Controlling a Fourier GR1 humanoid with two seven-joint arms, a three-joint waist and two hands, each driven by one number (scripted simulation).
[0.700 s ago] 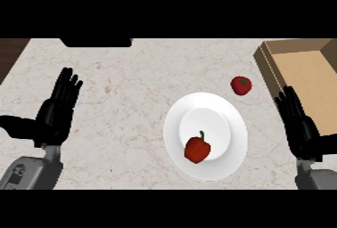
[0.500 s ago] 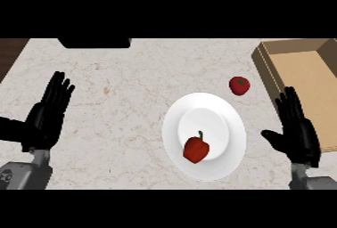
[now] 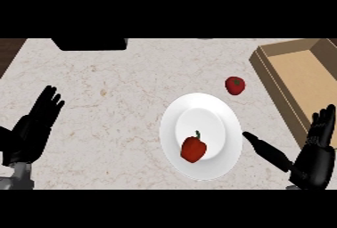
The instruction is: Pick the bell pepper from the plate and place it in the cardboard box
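The right hand (image 3: 314, 162) shows at the lower right with its fingers (image 3: 322, 127) straight and pointing up the view, while its thumb (image 3: 265, 149) juts out to the left, tip close to the right rim of the plate without touching it. The hand holds nothing. Behind it the grey forearm is barely visible at the lower edge.

The left hand (image 3: 30, 133) rests open near the left edge, fingers straight and slightly fanned, pointing up, holding nothing.

Between the two hands lies a round white plate (image 3: 217, 107) on the pale speckled stone table (image 3: 118, 89). The glossy red bell pepper (image 3: 193, 149) with a small green stem sits on the lower left part of the plate, well apart from either hand.

Beyond the plate, up and to the right, a small red tomato-like fruit (image 3: 235, 85) with a green top lies on the table. Just right of it stands the open brown cardboard box (image 3: 309, 75), running off the right edge. A dark object (image 3: 89, 43) sits at the far edge of the table.
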